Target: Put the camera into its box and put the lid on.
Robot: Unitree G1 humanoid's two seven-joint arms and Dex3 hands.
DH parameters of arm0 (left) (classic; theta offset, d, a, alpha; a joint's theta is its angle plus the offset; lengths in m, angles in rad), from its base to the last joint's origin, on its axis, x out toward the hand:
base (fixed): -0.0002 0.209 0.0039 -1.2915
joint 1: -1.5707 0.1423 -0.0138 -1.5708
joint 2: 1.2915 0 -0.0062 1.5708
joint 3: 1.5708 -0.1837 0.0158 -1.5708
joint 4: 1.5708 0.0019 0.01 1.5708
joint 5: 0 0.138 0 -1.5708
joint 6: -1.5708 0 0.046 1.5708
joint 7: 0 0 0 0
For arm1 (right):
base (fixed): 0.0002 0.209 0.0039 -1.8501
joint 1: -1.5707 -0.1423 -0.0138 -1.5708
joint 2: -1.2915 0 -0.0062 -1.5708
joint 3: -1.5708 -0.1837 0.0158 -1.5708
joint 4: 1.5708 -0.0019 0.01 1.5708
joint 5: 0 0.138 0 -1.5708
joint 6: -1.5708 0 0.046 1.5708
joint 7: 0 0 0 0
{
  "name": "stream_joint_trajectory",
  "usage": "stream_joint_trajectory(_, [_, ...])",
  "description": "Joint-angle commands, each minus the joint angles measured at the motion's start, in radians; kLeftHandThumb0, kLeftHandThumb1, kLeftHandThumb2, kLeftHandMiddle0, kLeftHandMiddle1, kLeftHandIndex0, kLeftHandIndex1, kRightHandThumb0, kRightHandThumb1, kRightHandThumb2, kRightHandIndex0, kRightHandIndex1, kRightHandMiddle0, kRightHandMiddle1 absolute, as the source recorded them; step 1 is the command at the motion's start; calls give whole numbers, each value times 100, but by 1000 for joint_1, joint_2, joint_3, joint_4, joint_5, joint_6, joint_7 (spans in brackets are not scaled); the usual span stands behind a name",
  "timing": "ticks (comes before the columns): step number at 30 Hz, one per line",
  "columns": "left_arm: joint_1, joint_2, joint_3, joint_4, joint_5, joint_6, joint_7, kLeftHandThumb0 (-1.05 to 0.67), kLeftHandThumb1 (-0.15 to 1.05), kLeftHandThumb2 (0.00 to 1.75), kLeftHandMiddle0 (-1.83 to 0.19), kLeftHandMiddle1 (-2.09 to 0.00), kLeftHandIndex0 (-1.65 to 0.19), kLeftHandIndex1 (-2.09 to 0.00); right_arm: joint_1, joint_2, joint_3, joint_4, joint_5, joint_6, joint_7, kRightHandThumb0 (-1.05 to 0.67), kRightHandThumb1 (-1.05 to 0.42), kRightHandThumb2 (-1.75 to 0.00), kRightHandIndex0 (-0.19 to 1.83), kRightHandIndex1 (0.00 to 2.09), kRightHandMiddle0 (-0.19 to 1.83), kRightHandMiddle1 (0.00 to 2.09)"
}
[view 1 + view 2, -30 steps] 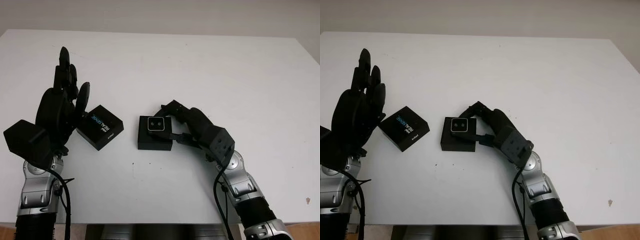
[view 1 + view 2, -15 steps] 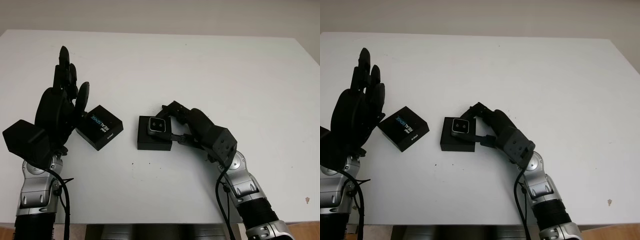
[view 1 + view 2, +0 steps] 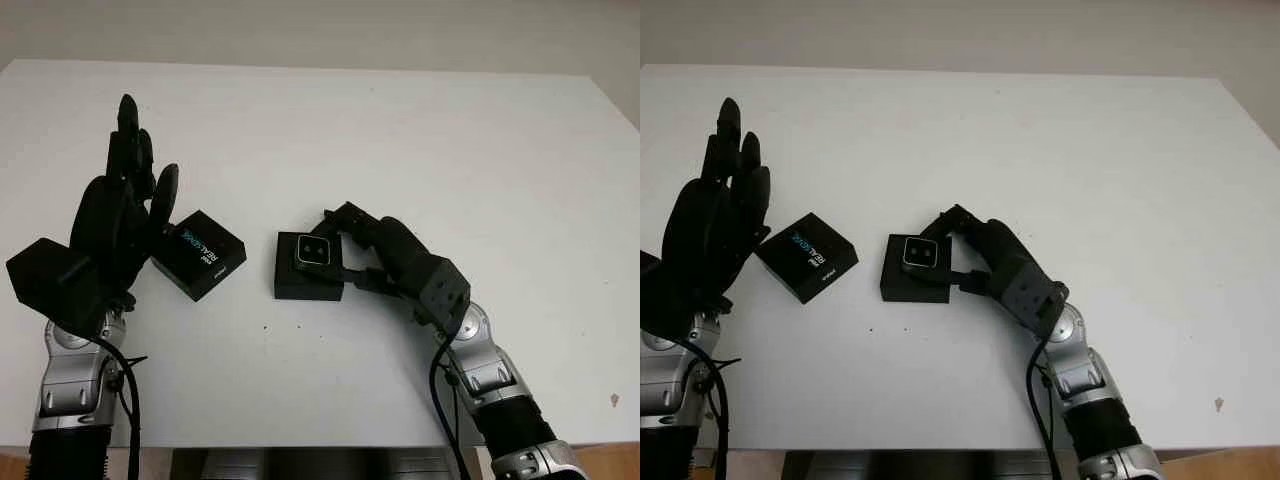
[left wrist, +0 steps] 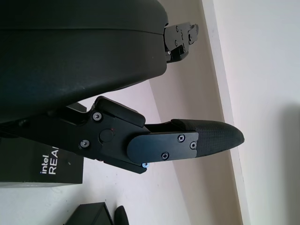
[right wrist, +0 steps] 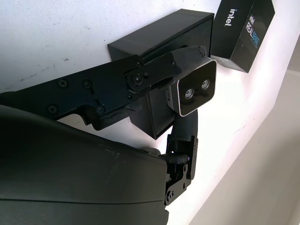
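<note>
The small camera (image 3: 314, 250), black-faced with a silver rim and two lenses, is gripped in my right hand (image 3: 338, 248), one finger behind it and one in front. It hangs face up just over the open black box (image 3: 300, 286) at the table's middle; I cannot tell whether it touches the box. In the right wrist view the camera (image 5: 196, 89) sits between my fingers (image 5: 154, 70) above the box (image 5: 161, 33). The black lid (image 3: 200, 254), printed "intel REALSENSE", lies on the table left of the box. My left hand (image 3: 137, 165) is raised, open, just left of the lid.
The white table (image 3: 450, 140) stretches bare to the back and right. Its front edge (image 3: 300, 447) runs close below both arms. In the left wrist view the lid (image 4: 44, 171) lies beside my finger (image 4: 187, 140).
The right hand tipped the camera slightly over the box half a second ago and has levelled it again. The left hand and lid have not moved.
</note>
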Motion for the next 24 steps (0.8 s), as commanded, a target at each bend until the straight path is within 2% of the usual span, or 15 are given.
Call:
stream_joint_trajectory(1, [-10,2,5,-22,-5,-2,-3,-79,105,49,19,0,19,0,28,-24,9,15,-19,3,0,-48,-99,-6,28,16,35,154])
stream_joint_trajectory(8, [-7,2,3,-22,4,-5,2,-79,105,49,19,0,19,0,29,-38,24,8,-54,-6,-5,-48,-98,-5,24,13,32,148])
stream_joint_trajectory(9, [-7,2,3,-21,5,-6,3,-78,105,49,19,0,19,0,28,-44,31,6,-63,-6,-2,-50,-97,-5,22,11,29,140])
stream_joint_trajectory(13, [-8,5,2,-16,8,-13,-1,-78,105,50,19,0,19,0,28,-59,49,-8,-88,-5,9,-59,-91,-5,8,4,14,78])
stream_joint_trajectory(16, [-9,2,4,-16,4,-10,1,-78,105,50,19,0,19,0,31,-61,53,-30,-93,22,19,-63,-89,-5,-3,1,8,55])
stream_joint_trajectory(20, [-10,0,3,-20,4,-3,5,-79,105,49,19,0,19,0,38,-64,54,-55,-93,45,27,-65,-89,-5,-11,2,4,37])
stream_joint_trajectory(24, [-9,0,3,-19,-1,-3,0,-79,105,49,19,0,19,0,42,-67,53,-68,-88,55,31,-64,-89,-5,-14,3,2,27])
